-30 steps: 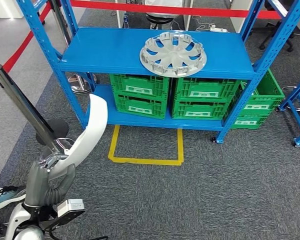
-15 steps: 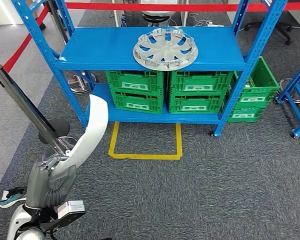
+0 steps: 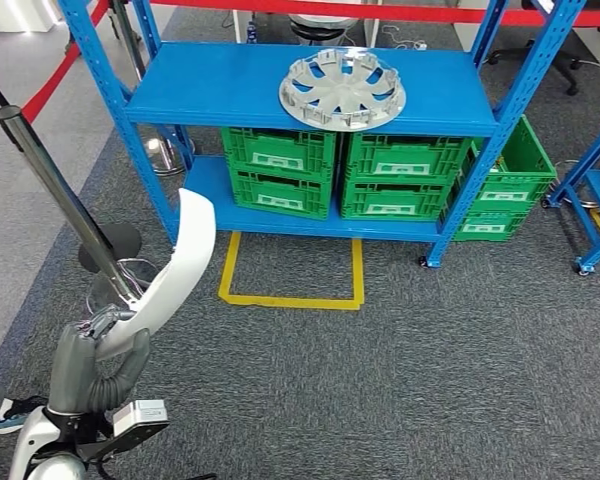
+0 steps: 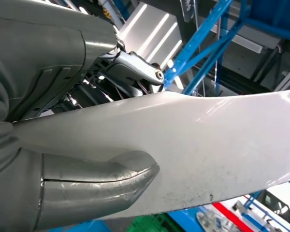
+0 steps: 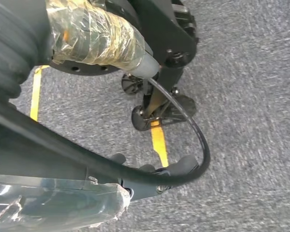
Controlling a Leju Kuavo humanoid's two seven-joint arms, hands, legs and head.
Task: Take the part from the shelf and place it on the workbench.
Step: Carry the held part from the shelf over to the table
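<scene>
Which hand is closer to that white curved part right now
Left. The left hand grips the white curved part by its lower end. The right hand hangs low over the carpet, away from it.

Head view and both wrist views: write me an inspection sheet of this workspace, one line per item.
Surface: grey carpet floor with a yellow taped outline.
Job's things: long white curved part held by the left hand; blue shelf ahead.
Clutter: silver wheel cover on the top shelf board; green crates below.
Hands: left hand's fingers grip the white part; right hand hangs over the carpet, state unclear.
Cables: black cable looping by the right hand.
Surroundings: red barrier tape, stanchion post.
</scene>
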